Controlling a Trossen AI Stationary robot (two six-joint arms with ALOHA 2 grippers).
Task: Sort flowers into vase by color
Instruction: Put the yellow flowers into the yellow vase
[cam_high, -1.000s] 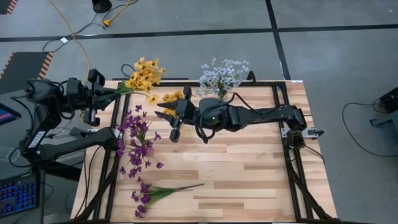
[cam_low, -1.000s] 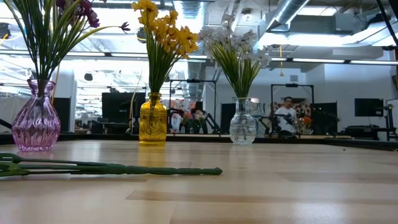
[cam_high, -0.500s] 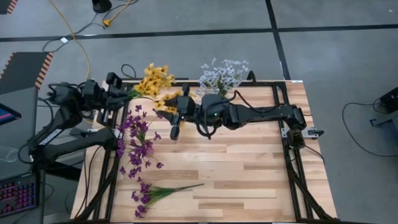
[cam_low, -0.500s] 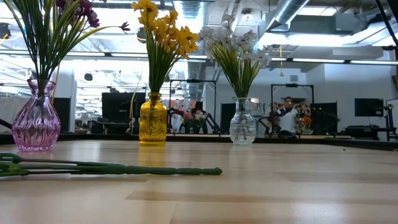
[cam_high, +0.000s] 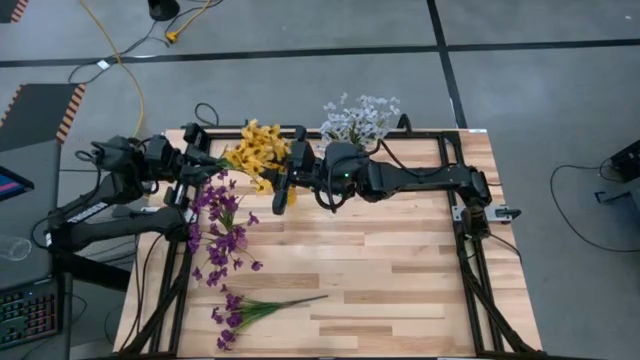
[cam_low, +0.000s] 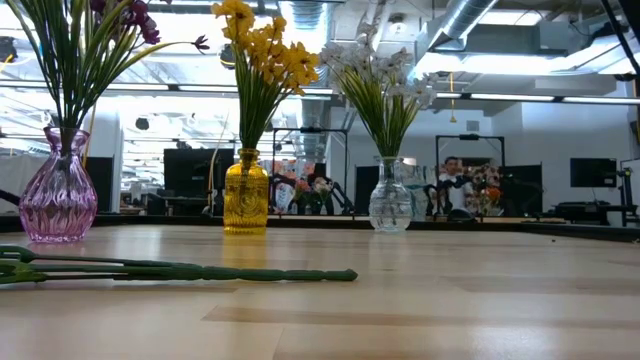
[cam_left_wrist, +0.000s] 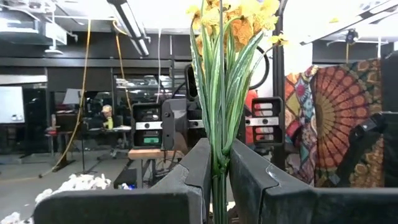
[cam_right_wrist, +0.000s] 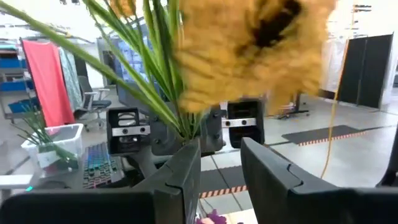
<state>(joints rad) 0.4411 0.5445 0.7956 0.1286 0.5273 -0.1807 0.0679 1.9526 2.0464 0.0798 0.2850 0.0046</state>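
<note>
Left gripper (cam_left_wrist: 216, 163) clenched on stems of yellow flowers (cam_high: 256, 150), held near table's (cam_high: 400, 290) far-left corner. Right gripper (cam_right_wrist: 219, 155), fingers apart and grasping nothing (blossoms just ahead), faces it. Purple flowers (cam_high: 222, 228) along left edge; white flowers (cam_high: 358, 120) at far edge.

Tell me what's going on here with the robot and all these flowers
Two robot arms are sorting artificial flowers into vases by color. The left gripper is shut on the green stems of a yellow bunch at the table's far edge, and the right gripper hangs right beside those blossoms, fingers apart. The purple vase, yellow vase and clear vase already hold matching flowers. One purple spray lies loose on the table, not yet sorted.
</note>
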